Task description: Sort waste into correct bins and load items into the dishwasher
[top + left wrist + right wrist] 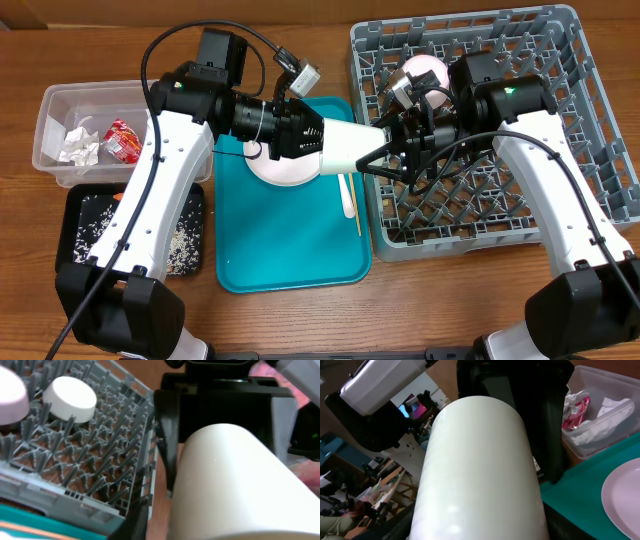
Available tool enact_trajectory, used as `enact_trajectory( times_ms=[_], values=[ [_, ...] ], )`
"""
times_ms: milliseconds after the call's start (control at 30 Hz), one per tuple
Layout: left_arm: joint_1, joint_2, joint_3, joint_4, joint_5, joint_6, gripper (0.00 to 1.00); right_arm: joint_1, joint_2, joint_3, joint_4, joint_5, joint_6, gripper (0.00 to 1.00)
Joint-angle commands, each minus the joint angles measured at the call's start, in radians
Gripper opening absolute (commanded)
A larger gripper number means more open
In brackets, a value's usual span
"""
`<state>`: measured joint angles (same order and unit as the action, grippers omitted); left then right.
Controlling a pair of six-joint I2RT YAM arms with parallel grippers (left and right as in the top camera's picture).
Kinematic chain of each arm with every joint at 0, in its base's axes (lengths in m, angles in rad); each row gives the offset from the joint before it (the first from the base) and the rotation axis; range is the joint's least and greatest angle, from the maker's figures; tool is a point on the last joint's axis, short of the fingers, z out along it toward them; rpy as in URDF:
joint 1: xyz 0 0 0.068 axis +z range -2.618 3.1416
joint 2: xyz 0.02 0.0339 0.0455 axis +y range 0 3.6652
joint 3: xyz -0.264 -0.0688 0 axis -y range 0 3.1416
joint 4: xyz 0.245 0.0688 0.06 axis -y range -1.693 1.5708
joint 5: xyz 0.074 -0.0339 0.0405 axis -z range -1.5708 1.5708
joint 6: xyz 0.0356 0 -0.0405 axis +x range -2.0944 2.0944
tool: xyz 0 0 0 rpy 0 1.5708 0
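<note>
Held aloft on its side: white cup, bridging the right edge of the teal tray and the grey rack. Jaws of the right gripper pinched the cup's rack-side end. Jaws of the left gripper sat at the other end; clamped or slack, could not tell. The white plate lay on the tray beneath. A pink bowl sat in the rack. The napkins and red wrapper lay in the clear tub.
</note>
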<state>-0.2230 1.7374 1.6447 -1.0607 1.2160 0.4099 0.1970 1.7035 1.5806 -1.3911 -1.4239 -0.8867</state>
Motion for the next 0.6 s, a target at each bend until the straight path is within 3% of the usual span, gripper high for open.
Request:
enact_trajectory(
  times_ms=[0,200,333,367,467,567],
  values=[
    [0.008,0.008,0.005,-0.001,-0.138,-0.015,0.39,0.006,-0.018,0.009,0.004,-0.104,-0.012,0.41],
    [0.008,0.008,0.005,-0.002,-0.18,-0.015,0.48,0.006,-0.018,0.009,0.015,-0.099,-0.011,0.4],
    [0.008,0.008,0.005,-0.002,-0.18,-0.023,0.49,0.006,-0.018,0.009,0.022,-0.096,-0.011,0.39],
    [0.008,0.008,0.005,-0.002,-0.18,-0.023,0.47,0.006,-0.018,0.009,0.022,-0.096,-0.011,0.39],
    [0.009,0.008,0.005,-0.001,-0.18,-0.023,0.34,0.006,-0.018,0.009,0.022,-0.096,-0.011,0.52],
    [0.009,0.008,0.005,0.0,-0.18,-0.023,0.28,0.006,-0.018,0.009,0.022,-0.096,-0.011,0.63]
  ],
)
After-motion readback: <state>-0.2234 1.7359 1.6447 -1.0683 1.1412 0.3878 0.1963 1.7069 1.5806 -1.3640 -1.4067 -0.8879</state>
